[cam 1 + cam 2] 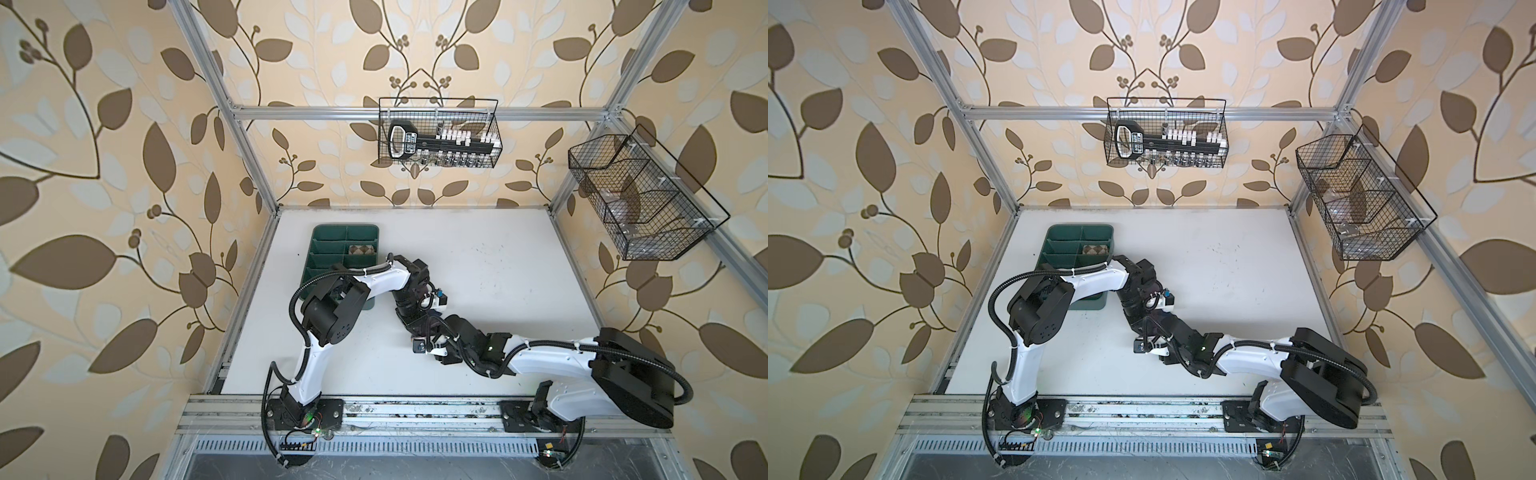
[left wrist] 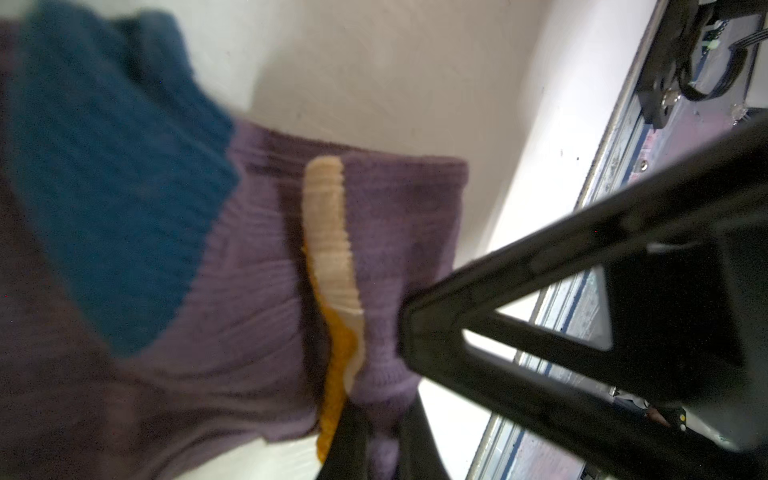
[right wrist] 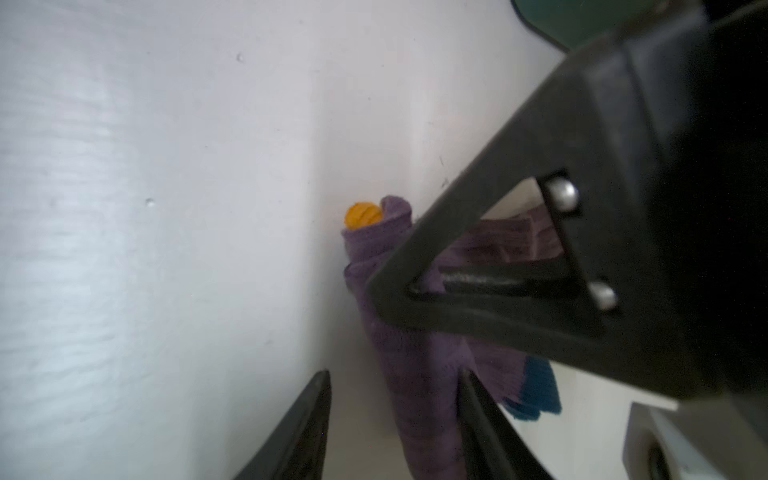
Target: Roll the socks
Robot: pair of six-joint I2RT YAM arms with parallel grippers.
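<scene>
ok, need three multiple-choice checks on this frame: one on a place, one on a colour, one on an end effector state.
1. Where is the tan argyle sock?
A) loose outside the tray
B) in a compartment of the green tray
C) draped over the tray rim

2. What colour is the heel of the purple sock?
A) red
B) white
C) dark blue

3. The left end effector is:
A) shut on the purple sock
B) wide open, holding nothing
C) out of every view

Answers:
1 B: both top views show it inside one tray cell.
2 C: the left wrist view shows a blue heel patch.
3 A: the left wrist view shows its jaws pinched on purple fabric.
</scene>
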